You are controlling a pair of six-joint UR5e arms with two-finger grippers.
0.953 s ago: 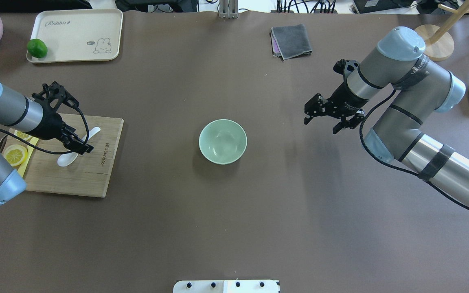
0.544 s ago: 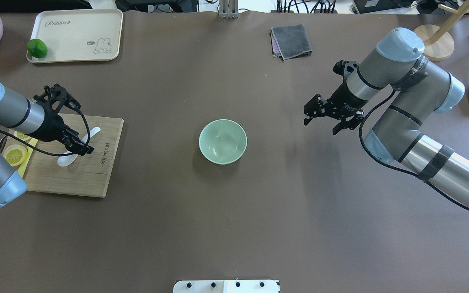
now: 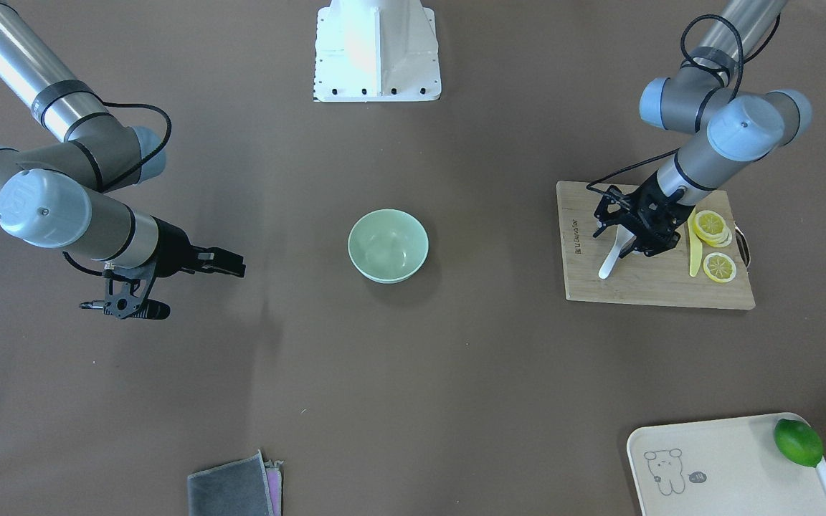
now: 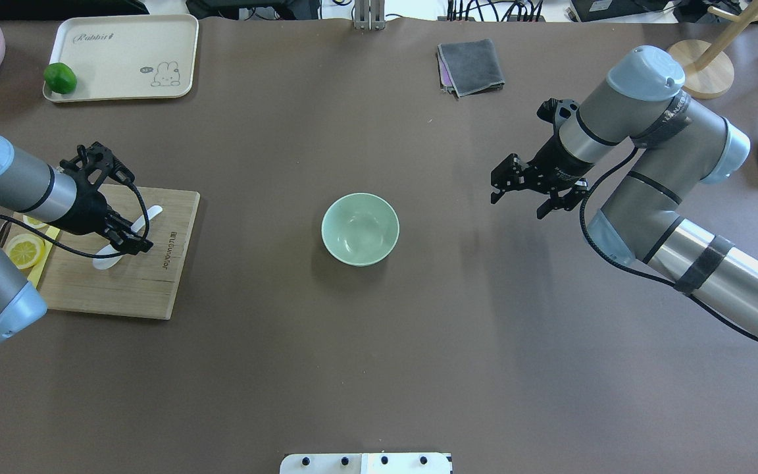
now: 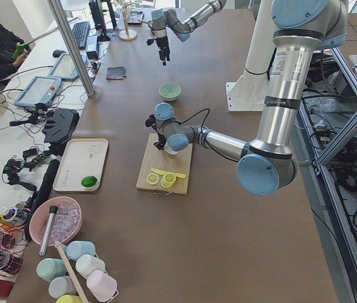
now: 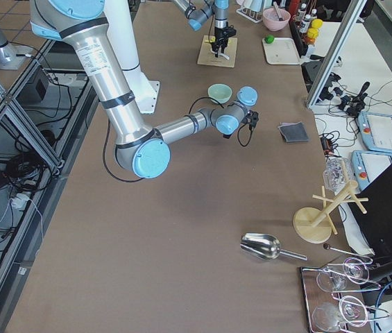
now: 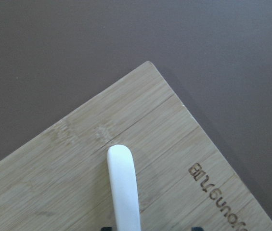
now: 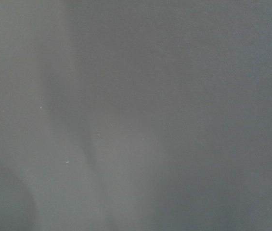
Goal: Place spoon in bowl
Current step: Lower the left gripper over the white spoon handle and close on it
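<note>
On the tabletop (image 4: 379,368), the cutting board (image 4: 122,289) at the left carries the spoon (image 7: 123,192), well apart from the central bowl (image 4: 360,228). The left hand (image 4: 133,242) has come lower, its fingers apart astride the handle, so closing seems next. The right hand (image 4: 517,203) is idle, also apart.

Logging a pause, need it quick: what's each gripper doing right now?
Left gripper: open, astride the spoon on the cutting board, not gripping it.
Right gripper: open, empty, over the table.
</note>
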